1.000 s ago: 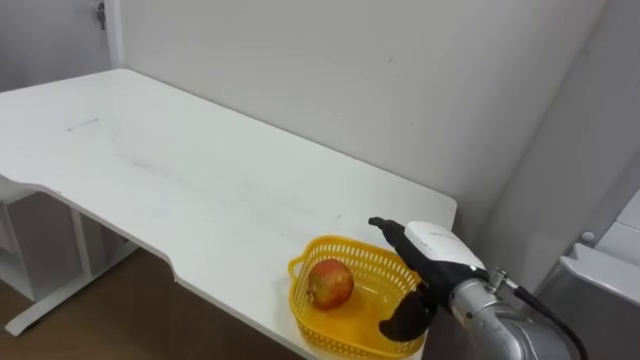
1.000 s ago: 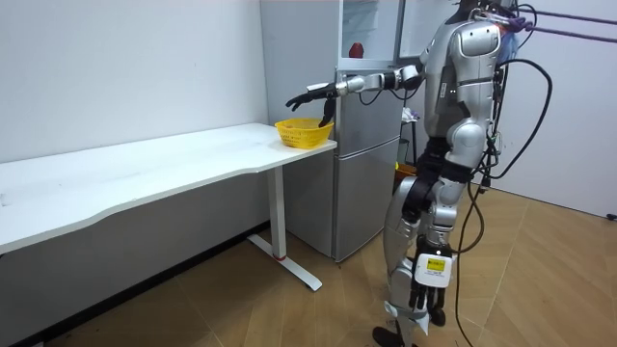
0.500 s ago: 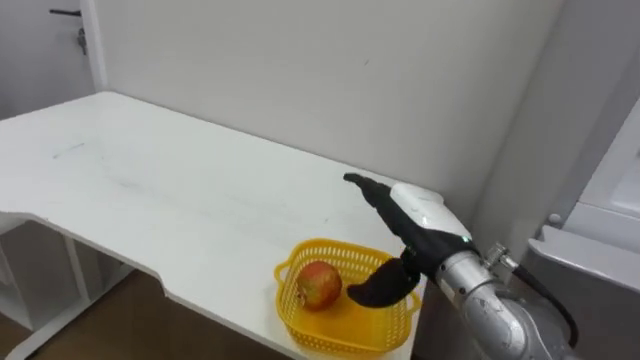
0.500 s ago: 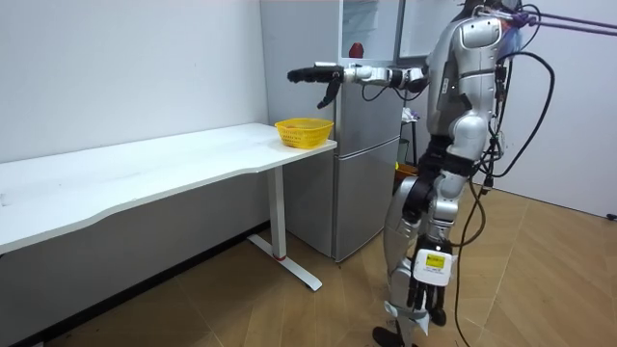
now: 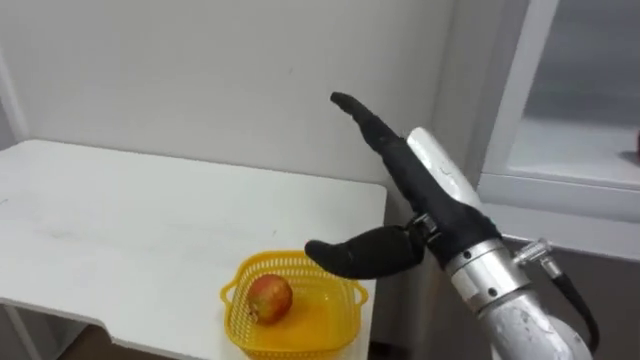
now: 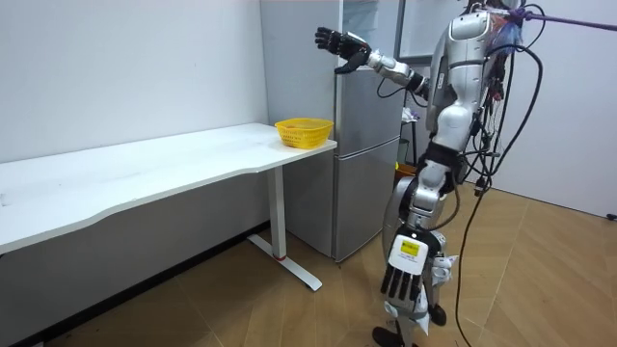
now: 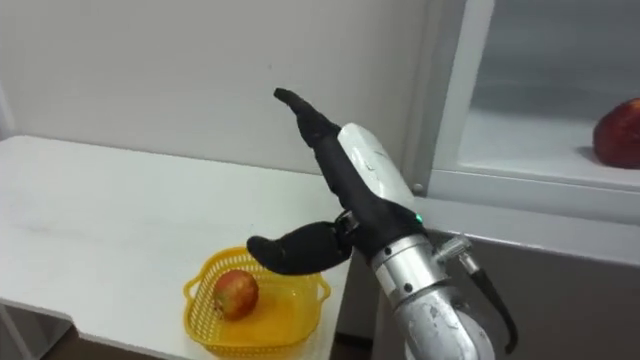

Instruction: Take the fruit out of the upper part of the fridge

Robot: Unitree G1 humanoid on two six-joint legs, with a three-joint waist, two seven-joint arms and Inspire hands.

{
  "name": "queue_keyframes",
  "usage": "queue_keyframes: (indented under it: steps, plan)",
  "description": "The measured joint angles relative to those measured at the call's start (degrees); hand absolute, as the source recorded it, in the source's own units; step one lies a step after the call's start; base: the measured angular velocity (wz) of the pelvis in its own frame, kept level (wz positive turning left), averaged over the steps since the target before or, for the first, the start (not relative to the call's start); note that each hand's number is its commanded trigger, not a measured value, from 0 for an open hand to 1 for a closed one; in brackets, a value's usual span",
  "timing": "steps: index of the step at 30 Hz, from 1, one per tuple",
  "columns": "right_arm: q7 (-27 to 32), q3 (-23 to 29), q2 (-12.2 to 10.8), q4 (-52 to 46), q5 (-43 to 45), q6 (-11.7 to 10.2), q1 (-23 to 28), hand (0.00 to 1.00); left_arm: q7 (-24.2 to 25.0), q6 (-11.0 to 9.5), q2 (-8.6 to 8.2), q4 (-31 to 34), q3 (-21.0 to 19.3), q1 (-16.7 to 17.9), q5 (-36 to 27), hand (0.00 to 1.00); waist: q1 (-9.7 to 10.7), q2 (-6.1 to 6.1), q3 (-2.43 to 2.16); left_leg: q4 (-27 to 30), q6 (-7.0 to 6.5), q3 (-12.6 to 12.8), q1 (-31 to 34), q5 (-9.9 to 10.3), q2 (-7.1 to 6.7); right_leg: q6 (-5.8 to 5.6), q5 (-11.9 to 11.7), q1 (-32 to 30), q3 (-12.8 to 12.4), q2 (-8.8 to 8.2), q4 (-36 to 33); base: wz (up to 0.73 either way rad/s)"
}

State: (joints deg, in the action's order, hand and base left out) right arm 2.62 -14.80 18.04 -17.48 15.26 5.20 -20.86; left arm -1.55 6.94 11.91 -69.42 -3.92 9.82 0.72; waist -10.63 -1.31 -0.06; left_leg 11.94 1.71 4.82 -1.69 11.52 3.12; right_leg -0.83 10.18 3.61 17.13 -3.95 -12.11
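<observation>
While standing upright just beside the grey fridge [image 6: 371,154], faces it and the near end of the long white table [image 6: 145,173] that ends close to its side. Upper compartment open, with a pale shelf showing at the right of the eye views. Right arm stretched forward and upward from the shoulder, elbow slightly bent, holding the right hand [image 5: 425,185] at the height of that upper compartment, well above the table. Seen edge-on from the head: fingers [image 5: 370,125] straight, slanting up and left toward the wall. Thumb [image 5: 355,255] spread wide, pointing left and crossing in front of the far rim of the yellow basket [image 5: 300,335]. Palm bare and grasp released, clear of both basket and fridge. Left hand [image 6: 402,284] hanging low beside the leg in the room view, fingers loose and pointing down, holding nothing. Basket sitting on the table corner nearest the fridge, with an apple [image 5: 268,297] lying inside at its left. Second red fruit [image 7: 620,132] resting on the upper compartment's shelf, well to the right of the raised hand and apart from it. Yellow-and-white label [image 6: 409,249] on the back of the left hand, print too small to read.
</observation>
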Motion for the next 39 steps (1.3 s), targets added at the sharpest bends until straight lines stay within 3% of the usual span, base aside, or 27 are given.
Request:
queue_keyframes:
  steps: [4, 6, 10, 14, 17, 20, 23, 26, 32, 33, 35, 39]
  plan:
    - [1.7, 2.9, -1.4, -5.4, -1.4, -1.8, 4.0, 0.0, -0.3, -1.1, -0.3, -2.9, 0.7, -0.5, 0.1, 0.0, 1.8, -0.03, -0.02, -0.3, 0.07, 0.9, -0.1, 0.0, 0.15, 0.0, 0.0, -0.8, -1.0, 0.11, -0.5, -0.16]
    - [3.5, 3.8, -2.5, -6.1, -1.3, -3.8, 4.8, 0.0, -0.2, -1.6, -0.34, -4.0, 0.7, -1.0, -0.1, 0.0, 3.1, 0.1, 0.07, -0.6, 0.06, 1.6, -0.7, 0.0, 0.15, 0.02, 0.0, -0.9, -1.8, 0.19, -0.5, -0.16]
    - [6.5, 5.6, -2.7, -7.8, -1.2, -6.0, 5.7, 0.0, -0.4, -3.0, -0.54, -4.4, 0.9, -1.4, 0.0, 0.0, 4.7, 0.15, 0.06, -0.6, 0.04, 2.1, -0.5, 0.0, 0.18, 0.12, -0.1, -1.3, -2.2, 0.24, -0.5, -0.06]
    - [10.8, 8.2, -2.8, -10.8, -1.3, -10.3, 8.2, 0.0, -0.8, -4.8, -1.08, -5.4, 0.8, -1.3, 0.0, 0.0, 5.7, 0.4, 0.03, -0.5, 0.05, 2.5, -0.8, 0.0, 0.27, 0.13, -0.1, -1.3, -2.7, 0.38, -0.5, -0.04]
    - [14.9, 10.8, -2.7, -11.0, -1.3, -12.7, 10.6, 0.0, -0.9, -5.0, -1.27, -6.3, 0.9, -1.3, 0.0, 0.0, 6.5, 0.6, 0.05, -0.7, 0.05, 2.7, -1.4, 0.0, 0.3, 0.12, -0.1, -0.7, -2.8, 0.41, -0.4, -0.02]
    - [18.2, 13.3, -2.7, -10.6, 0.3, -13.3, 12.4, 0.0, -1.3, -5.0, -1.42, -6.0, 0.8, -0.6, 0.1, 0.0, 7.5, 1.0, 0.13, -0.7, 0.06, 2.8, -1.4, 0.0, 0.3, 0.13, -0.1, -0.8, -2.8, 0.4, -0.5, 0.0]
    - [20.8, 15.9, -2.2, -8.6, 1.6, -13.3, 12.8, 0.0, -1.2, -4.7, -1.42, -5.9, 0.8, -0.1, 0.1, 0.0, 8.6, 1.05, -0.13, -1.0, 0.05, 2.8, -1.2, 0.0, 0.29, 0.17, -0.2, -1.1, -2.9, 0.37, -0.6, 0.0]
    - [22.6, 19.1, -0.1, -6.0, 1.7, -13.1, 12.8, 0.0, -0.9, -4.5, -1.4, -4.9, 0.6, 0.6, 1.9, 0.0, 8.7, 0.92, -0.21, -0.5, 0.07, 2.8, -1.1, -0.1, 0.27, 0.19, -0.2, -1.3, -2.9, 0.34, -0.6, 0.0]
    - [24.3, 25.4, 1.8, -0.3, -1.8, -12.7, 12.7, 0.0, 0.3, -4.6, -1.05, -3.6, 0.4, 1.4, 2.4, 0.0, 9.6, -1.35, -0.3, -0.1, 0.06, 2.8, -1.0, -0.1, 0.22, 0.02, -0.2, -0.4, -2.7, 0.4, 0.5, 0.05]
    - [24.4, 26.1, 2.3, 1.4, -3.0, -12.6, 12.7, 0.0, 0.8, -4.6, -0.65, -3.6, 0.4, 1.3, 2.4, 0.0, 9.9, -1.81, -0.04, 0.0, 0.06, 2.8, -1.0, -0.1, 0.23, 0.02, -0.2, -0.4, -2.6, 0.4, 0.5, 0.07]
    - [24.3, 26.4, 2.4, 3.0, -4.2, -12.6, 12.7, 0.0, 1.1, -4.6, 0.03, -3.7, 0.4, 1.4, 2.4, 0.0, 10.3, -2.5, -0.01, 0.0, 0.06, 2.8, -0.9, -0.1, 0.24, 0.02, -0.2, -0.4, -2.6, 0.4, 0.5, 0.0]
    - [24.2, 26.4, 3.1, 4.6, -4.8, -12.6, 12.7, 0.0, 1.1, -4.6, 0.3, -3.3, 0.5, 1.3, 2.5, 0.0, 10.3, -2.6, 0.06, -0.2, 0.05, 2.9, -0.8, -0.1, 0.19, -0.03, -0.2, -0.6, -2.6, 0.36, 0.5, -0.01]
